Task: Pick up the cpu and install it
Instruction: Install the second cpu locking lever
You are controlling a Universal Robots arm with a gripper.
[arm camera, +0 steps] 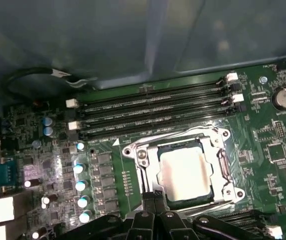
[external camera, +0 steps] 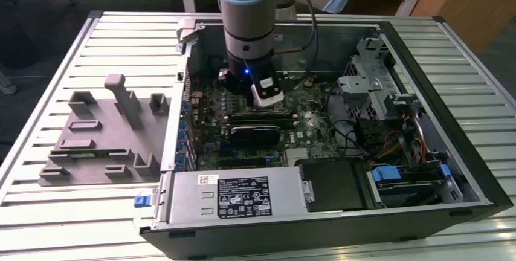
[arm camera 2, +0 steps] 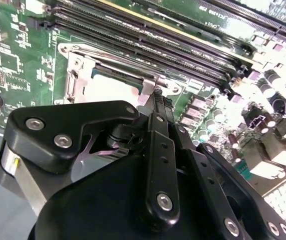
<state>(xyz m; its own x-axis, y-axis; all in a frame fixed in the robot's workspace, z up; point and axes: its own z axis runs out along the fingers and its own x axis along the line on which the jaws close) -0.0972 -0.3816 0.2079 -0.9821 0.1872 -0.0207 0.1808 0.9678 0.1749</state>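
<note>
The cpu point(arm camera: 185, 172) is a square chip with a bright silver top. It lies flat inside the metal socket frame point(arm camera: 218, 165) on the green motherboard, and it also appears in the second wrist view as the pale cpu point(arm camera 2: 110, 89). My gripper point(arm camera: 153, 196) is low over the board at the socket's edge. Its two thin black fingertips are pressed together beside the chip, with nothing visible between them. In the second wrist view the gripper point(arm camera 2: 156, 92) touches or hovers just at the frame's rim. In the exterior view the arm reaches down into the open computer case, the gripper point(external camera: 260, 109) over the board's middle.
Long memory slots point(arm camera: 153, 110) run beside the socket. A black heatsink block point(external camera: 254, 133) lies on the board near the arm. A grey fixture tray point(external camera: 105, 134) sits on the table at the exterior view's left. Power supply point(external camera: 234, 194), drive cage point(external camera: 379, 92) and cables point(external camera: 403, 146) crowd the case.
</note>
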